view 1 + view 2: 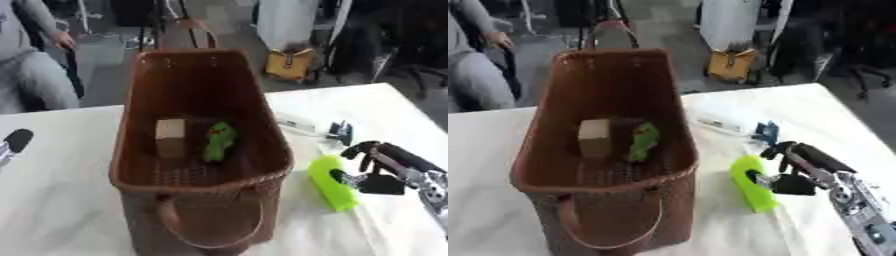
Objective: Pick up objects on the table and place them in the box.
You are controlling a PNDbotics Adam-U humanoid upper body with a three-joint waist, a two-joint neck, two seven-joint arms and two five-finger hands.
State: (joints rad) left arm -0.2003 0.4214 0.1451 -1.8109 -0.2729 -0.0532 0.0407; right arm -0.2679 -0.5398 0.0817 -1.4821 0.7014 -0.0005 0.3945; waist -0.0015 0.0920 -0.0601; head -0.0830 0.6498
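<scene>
While left hand shows only left-eye, fingers unclear, right hand fingers stand open at lime block.

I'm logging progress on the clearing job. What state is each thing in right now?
Brown basket: upright on the table, open top, near handle down, far handle up.
Tan block: inside the basket.
Green toy: inside the basket, beside the block.
Lime-green object: on the table, right hand at it.
Right hand: fingers open at the lime-green object.
Left hand: at the left edge, idle.

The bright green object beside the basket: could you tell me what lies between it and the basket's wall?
Only bare white table lies between the bright green object and the basket, best seen in the left eye view.
</scene>
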